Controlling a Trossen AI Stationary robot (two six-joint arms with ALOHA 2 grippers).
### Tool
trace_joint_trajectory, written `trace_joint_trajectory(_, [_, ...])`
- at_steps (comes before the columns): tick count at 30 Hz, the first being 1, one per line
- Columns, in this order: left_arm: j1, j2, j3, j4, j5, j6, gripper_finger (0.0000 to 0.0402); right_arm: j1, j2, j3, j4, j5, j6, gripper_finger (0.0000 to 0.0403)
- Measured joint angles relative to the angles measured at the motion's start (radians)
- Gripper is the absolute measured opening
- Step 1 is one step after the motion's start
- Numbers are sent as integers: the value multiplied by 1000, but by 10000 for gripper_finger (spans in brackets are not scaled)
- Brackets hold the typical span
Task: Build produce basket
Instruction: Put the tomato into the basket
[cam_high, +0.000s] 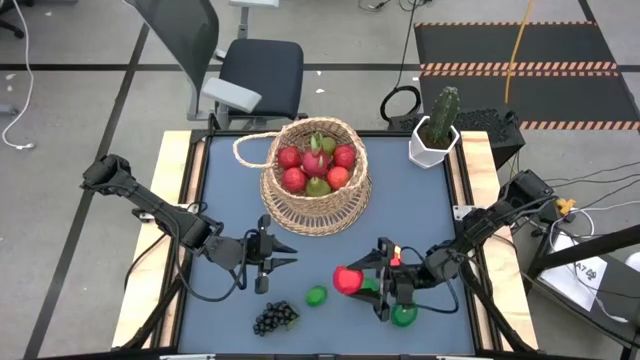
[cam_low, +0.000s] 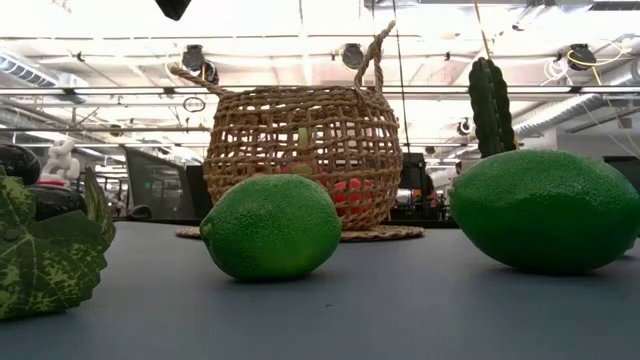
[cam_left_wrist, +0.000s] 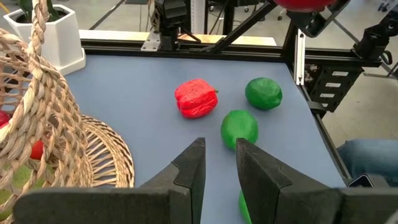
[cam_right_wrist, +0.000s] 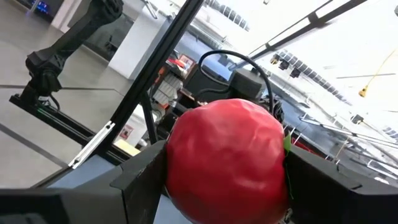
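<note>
The tan wicker basket (cam_high: 315, 205) stands at the table's far middle with several red and green fruits (cam_high: 318, 165) inside; it also shows in the low view (cam_low: 300, 150). My right gripper (cam_high: 352, 282) is shut on a red round fruit (cam_right_wrist: 227, 162) near the front right. My left gripper (cam_high: 292, 255) is left of it, pointing right, open by a narrow gap and empty (cam_left_wrist: 219, 155). Three limes (cam_high: 316, 296) (cam_high: 403, 316) and a dark grape bunch (cam_high: 275, 318) lie on the table toward the front. Another red fruit (cam_left_wrist: 196, 98) lies on the table beside the limes. My right gripper pinches the red round fruit between its two fingers, one on each of two opposite sides (cam_right_wrist: 171, 180). The fingers come about level from the table's right. The fruit is lifted clear of the table, as the left wrist view (cam_left_wrist: 305, 3) shows.
A white pot with a cactus (cam_high: 433, 140) stands at the far right corner. A chair (cam_high: 250, 75) is beyond the far edge. The basket's looped handle (cam_high: 250, 145) hangs over toward the left. Bare table lies between the basket and the grippers.
</note>
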Motion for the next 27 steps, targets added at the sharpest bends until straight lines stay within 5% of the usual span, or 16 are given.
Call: trace_joint_trajectory(27, [0,0,0,0,0,0,90,0,0,0,-8,0,-29,277])
